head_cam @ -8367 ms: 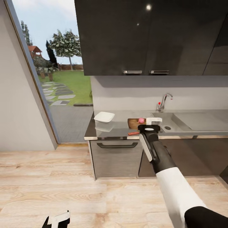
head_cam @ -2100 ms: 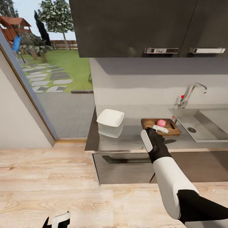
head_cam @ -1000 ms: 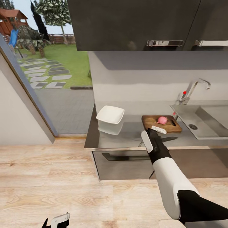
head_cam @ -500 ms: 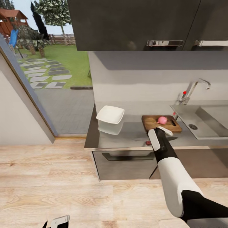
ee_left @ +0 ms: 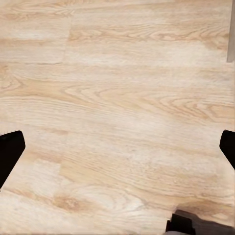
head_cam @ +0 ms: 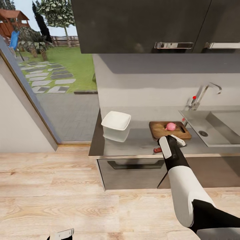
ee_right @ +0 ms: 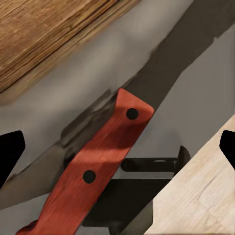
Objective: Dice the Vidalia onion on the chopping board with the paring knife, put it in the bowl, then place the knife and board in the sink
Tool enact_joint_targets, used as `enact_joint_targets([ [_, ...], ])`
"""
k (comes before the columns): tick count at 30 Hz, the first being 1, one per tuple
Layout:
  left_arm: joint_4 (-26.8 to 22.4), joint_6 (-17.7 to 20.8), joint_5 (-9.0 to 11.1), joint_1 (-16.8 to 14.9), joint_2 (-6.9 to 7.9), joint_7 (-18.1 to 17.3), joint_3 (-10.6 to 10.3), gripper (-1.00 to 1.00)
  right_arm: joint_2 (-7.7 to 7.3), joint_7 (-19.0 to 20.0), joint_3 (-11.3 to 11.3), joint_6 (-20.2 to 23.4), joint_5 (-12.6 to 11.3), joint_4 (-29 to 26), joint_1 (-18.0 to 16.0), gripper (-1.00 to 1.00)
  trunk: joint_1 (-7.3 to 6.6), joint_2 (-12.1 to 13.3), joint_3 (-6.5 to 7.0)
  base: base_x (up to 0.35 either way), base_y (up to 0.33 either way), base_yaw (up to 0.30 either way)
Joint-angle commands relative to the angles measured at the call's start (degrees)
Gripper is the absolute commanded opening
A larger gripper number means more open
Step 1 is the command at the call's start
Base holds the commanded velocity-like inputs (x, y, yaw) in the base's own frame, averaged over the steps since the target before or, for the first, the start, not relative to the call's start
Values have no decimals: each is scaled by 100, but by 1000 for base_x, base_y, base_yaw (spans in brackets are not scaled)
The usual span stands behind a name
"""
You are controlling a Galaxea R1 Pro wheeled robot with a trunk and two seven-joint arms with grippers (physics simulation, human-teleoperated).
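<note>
Our left tool (ee_left: 117,147) hangs idle over the wooden floor (ee_left: 117,73), fingers apart. The bowl (head_cam: 116,120) waits on the bench (head_cam: 140,141); the onion (head_cam: 171,126) sits on the chopping board (head_cam: 160,128). Our right tool (ee_right: 117,147), spread wide, hovers over the paring knife (ee_right: 98,171) at the bench edge, ready to grasp.

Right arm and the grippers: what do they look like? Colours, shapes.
Right arm: white tubular forearm shell, black elbow section, black wrist with a white oval panel. Right gripper: white body; its fingertips show as black wedges in the wrist view. Left gripper: white block with black parts, black tips too. No visible cables or markings.
</note>
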Motion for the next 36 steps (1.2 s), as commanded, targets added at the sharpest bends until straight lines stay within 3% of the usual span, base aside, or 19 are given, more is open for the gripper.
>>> enact_joint_targets([
  [1,19,8,23,-8,-4,17,-49,100,3,-32,-10,11,-38,-2,-7,100,3,-11,-11,0,0,0],
  [4,19,105,23,-8,-6,17,-49,100,2,-33,-25,0,-33,13,-7,100,3,-11,-11,0,0,0],
  [5,19,712,23,-8,-6,17,-49,100,2,-33,-31,-4,-32,16,-6,100,3,-11,-11,0,0,0],
  [23,19,713,22,-8,-11,17,-49,100,14,-27,-32,-39,-31,120,-4,100,3,-11,-11,0,0,0],
  [36,19,713,23,-9,-16,17,-49,100,28,13,-27,-419,-67,565,-5,100,3,-11,-24,0,0,0],
])
